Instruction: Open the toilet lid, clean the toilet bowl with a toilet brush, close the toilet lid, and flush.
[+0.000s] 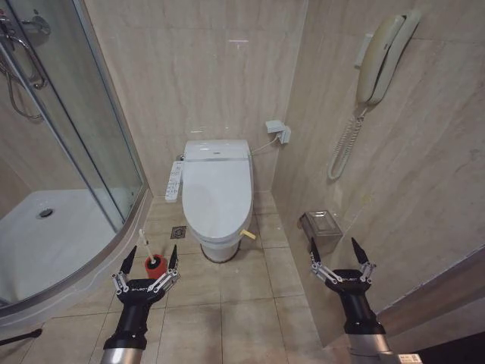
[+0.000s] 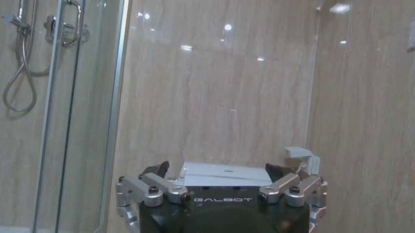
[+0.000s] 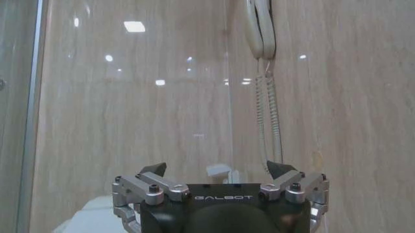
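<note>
Beige marble-look tiles cover the floor and walls of a small bathroom with a glass shower enclosure [image 1: 68,152] at the left. At the far wall stands the white ceramic toilet bowl [image 1: 217,243], its glossy white oval toilet lid [image 1: 217,189] shut flat. Left of the bowl on the floor, the white-handled toilet brush [image 1: 144,243] stands in its small red cup. Both claws hover near, spread and empty: left claw [image 1: 151,259] well above and short of the brush, right claw [image 1: 336,253] well apart at the right.

My toilet lid [image 1: 217,184] is glossy white with a yellow strap [image 1: 247,234]. The brush holder [image 1: 155,265] is red. Walls [image 1: 204,68] are beige marble, my grippers black and silver.
</note>
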### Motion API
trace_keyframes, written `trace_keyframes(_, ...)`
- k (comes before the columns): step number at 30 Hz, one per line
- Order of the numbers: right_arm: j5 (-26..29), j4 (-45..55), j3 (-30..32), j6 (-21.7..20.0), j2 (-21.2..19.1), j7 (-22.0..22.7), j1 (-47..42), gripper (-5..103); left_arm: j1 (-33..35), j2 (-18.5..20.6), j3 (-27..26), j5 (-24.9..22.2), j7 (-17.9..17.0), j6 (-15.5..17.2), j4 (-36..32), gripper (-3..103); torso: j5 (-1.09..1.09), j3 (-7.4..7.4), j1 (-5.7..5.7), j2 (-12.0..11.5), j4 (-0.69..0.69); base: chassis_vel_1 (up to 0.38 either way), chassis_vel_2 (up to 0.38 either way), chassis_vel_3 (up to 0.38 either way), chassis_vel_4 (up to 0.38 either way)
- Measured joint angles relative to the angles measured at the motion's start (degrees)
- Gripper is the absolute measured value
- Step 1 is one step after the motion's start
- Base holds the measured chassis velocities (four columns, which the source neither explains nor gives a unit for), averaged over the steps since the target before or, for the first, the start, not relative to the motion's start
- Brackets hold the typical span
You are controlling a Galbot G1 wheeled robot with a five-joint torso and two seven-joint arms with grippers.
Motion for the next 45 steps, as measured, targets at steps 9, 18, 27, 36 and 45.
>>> trace_keyframes(9, 0.00, -0.89, 0.60, 2.50, 0.06, -1.19, -0.01, 100, -0.17, -1.00, 0.93, 1.73, -1.91, -2.14, 1.23, 100, 0.00, 0.00, 0.00, 0.00, 0.00, 0.000, 0.000, 0.000, 0.000)
trace_keyframes(18, 0.15, -1.94, 0.55, 3.44, 0.10, -1.52, 0.54, 100, 0.24, -1.66, 1.63, 2.80, -2.06, -2.48, 1.92, 100, 0.00, 0.00, 0.00, 0.00, 0.00, 0.000, 0.000, 0.000, 0.000)
trace_keyframes(27, 0.33, -3.10, 0.54, 3.86, 0.47, -1.90, 1.24, 100, 0.22, -1.78, 1.92, 3.00, -1.69, -2.52, 2.88, 100, 0.00, 0.00, 0.00, 0.00, 0.00, 0.000, 0.000, 0.000, 0.000)
trace_keyframes(36, 0.59, -3.82, 0.32, 4.05, 0.50, -2.25, 1.77, 100, 0.02, -1.80, 1.49, 3.04, -2.01, -2.66, 2.94, 100, 0.00, 0.00, 0.00, 0.00, 0.00, 0.000, 0.000, 0.000, 0.000)
trace_keyframes(45, 0.57, -4.30, 0.04, 4.46, 0.72, -2.49, 1.89, 100, 0.32, -1.72, 1.31, 2.46, -1.92, -2.75, 2.24, 100, 0.01, 0.00, 0.00, 0.00, 0.00, 0.000, 0.000, 0.000, 0.000)
